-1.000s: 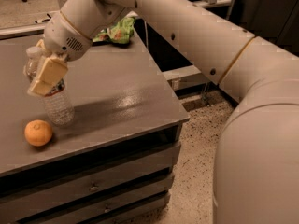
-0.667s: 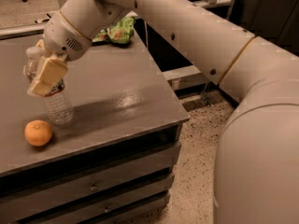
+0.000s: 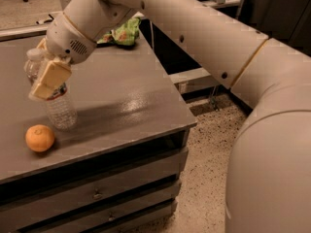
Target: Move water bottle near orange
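One step seems left: the water bottle (image 3: 61, 111), being let go by the gripper (image 3: 46, 80), is stood near the front edge of the bench (image 3: 131, 98), just beside the orange (image 3: 40, 138); release is judged under way.

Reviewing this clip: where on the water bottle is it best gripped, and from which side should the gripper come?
Take the water bottle on its upper body, coming from above and behind, on the side away from the orange that lies near its base. It stands upright, and its narrow round wall fits parallel fingers. The gripper is opening around that upper part.
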### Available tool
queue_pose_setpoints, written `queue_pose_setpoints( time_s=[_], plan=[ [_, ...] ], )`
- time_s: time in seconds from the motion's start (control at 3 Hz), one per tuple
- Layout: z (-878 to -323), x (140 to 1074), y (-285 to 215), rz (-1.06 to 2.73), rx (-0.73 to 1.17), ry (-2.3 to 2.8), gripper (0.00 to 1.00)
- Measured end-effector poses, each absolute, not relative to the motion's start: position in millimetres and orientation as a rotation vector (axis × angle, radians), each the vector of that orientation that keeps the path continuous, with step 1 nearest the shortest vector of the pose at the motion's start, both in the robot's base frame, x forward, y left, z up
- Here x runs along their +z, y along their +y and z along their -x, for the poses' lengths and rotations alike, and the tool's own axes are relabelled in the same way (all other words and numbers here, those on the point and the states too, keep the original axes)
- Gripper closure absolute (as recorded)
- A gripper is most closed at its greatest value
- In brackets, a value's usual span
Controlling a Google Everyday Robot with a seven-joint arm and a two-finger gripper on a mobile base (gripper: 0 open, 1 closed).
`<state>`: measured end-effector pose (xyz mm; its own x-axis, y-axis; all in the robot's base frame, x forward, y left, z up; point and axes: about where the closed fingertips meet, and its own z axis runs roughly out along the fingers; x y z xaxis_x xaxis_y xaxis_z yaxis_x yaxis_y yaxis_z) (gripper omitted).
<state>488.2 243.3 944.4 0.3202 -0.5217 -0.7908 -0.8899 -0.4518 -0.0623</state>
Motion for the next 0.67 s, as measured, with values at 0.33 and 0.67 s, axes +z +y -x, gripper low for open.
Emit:
queue_pose_setpoints(
  time_s=[0.33,0.67],
  plan=[
    [-487.3,944.2,242.2,2.095,0.978,1.246,0.00],
    [-489.0,942.6,237.0,2.072,0.988,1.261,0.00]
  ],
)
